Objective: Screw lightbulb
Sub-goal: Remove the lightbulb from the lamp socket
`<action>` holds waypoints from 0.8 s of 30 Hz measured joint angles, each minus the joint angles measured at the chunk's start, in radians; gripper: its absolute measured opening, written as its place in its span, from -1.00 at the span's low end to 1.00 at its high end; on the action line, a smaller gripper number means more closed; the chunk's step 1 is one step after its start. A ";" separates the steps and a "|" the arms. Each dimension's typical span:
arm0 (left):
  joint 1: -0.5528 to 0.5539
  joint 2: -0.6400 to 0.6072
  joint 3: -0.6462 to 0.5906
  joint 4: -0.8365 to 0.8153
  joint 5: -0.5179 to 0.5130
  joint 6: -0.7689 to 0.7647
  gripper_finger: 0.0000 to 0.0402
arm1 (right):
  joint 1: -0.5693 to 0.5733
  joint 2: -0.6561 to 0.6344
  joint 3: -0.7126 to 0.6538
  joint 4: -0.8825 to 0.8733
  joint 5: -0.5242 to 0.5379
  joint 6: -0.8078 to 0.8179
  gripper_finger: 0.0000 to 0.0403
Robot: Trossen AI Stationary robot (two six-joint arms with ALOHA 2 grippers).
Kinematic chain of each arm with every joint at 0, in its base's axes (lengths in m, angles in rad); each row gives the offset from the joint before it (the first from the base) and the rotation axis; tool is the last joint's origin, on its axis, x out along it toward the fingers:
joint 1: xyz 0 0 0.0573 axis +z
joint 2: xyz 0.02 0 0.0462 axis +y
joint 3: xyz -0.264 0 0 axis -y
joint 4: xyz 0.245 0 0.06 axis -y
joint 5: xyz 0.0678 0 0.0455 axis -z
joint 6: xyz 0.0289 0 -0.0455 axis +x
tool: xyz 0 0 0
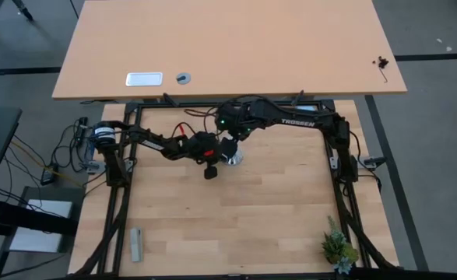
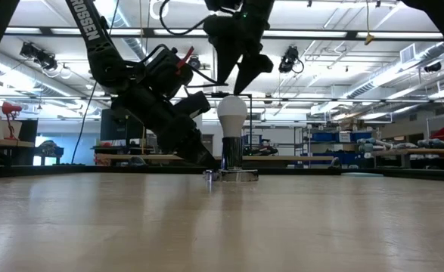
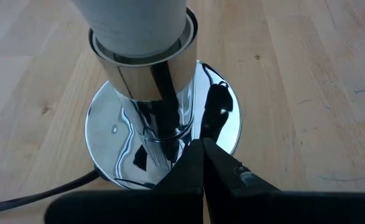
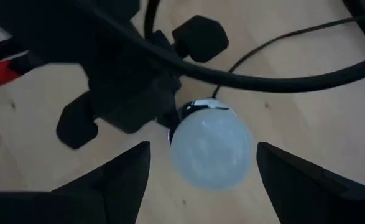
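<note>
So the small white frosted rounded lightbulb [image 2: 232, 115] is already sitting upright in the round shiny chrome socket base [image 2: 232, 175] on the light wooden table [image 1: 236, 225], roughly mid-table toward the back edge. The left wrist view shows the bulb's neck down inside the polished collar, so the insertion part looks done. How far the threads are turned in can't be told from here; there's still a thin dark ring showing between neck and collar.

The right end effector [image 4: 202, 171] hangs directly over the top of the bulb with its fingers spread wide on either side of it, gripping nothing. Looks like it's between twists or just let go.

The left end effector [image 3: 202, 169] is down low against the base's stem, fingers pressed together with no gap showing. It reads as bracing the socket rather than clamping it, since nothing sits between the fingers.

The black cord [image 3: 36, 194] trails off the base across the table.

Best guess: mostly done, maybe a final turn or two left, then both arms pull away.
</note>
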 joint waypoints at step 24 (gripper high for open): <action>0.000 0.000 0.000 0.000 -0.003 -0.002 -1.00 | -0.026 -0.003 -0.124 0.095 -0.001 -0.202 0.28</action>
